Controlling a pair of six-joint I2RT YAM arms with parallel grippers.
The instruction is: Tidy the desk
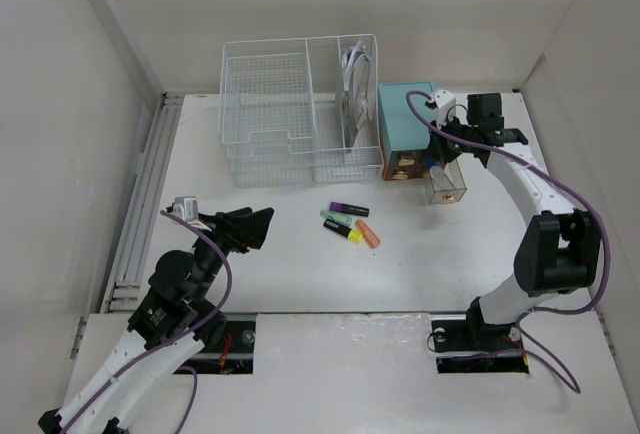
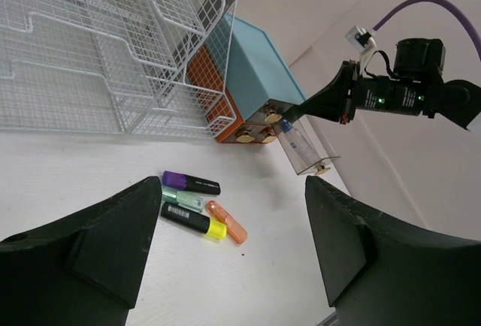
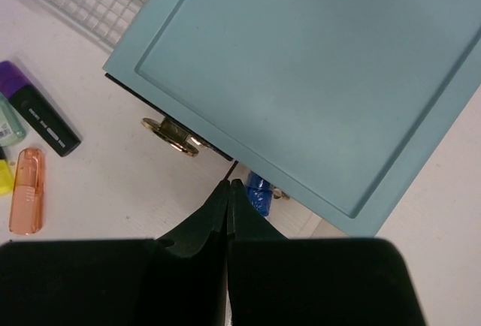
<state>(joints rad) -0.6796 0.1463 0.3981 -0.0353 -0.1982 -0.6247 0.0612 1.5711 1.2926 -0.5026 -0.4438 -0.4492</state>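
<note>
Left gripper [image 1: 252, 226] hung over the near left of the table [image 1: 300, 279], jaws spread wide, holding nothing | right gripper [image 3: 228, 188] had its jaws pressed together, empty, at the teal box [image 1: 405, 126] front above its pulled-out clear drawer [image 1: 447, 184] | four highlighters [image 1: 352, 222] lay mid-table, near the wire basket [image 1: 290, 114]

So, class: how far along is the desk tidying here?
Done: the clear drawer of the teal box is pulled out. In hand: nothing visibly gripped; the right gripper is shut by that drawer, the left gripper open. Left: four highlighters lie loose on the desk.
</note>
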